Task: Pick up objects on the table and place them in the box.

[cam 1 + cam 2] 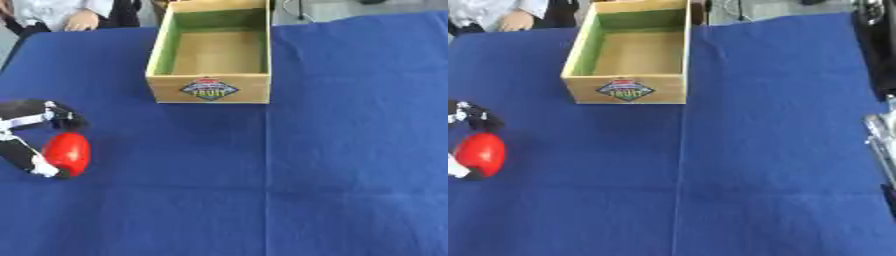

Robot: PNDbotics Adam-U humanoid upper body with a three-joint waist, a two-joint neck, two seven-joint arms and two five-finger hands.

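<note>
One wooden box (210, 88) stands open-topped on the blue-covered counter (350, 150), its inside empty and tinted green along the walls. A diamond-shaped label (210, 89) sits on the box's near face; the word "FRUIT" can be read on it, and the smaller print above cannot be made out. One red rounded object (67, 153), smooth and glossy like a toy fruit, lies on the counter well apart from the box, nearer than it and to its left. The left hand (35, 135) comes in from the left edge and brackets this red object, its black and white fingers (63, 116) curled round it from the far side and the thumb at its near side. To the box's right, at the right eye view's edge, only a silver and black part of the right arm (881, 140) shows; its fingers cannot be told.
</note>
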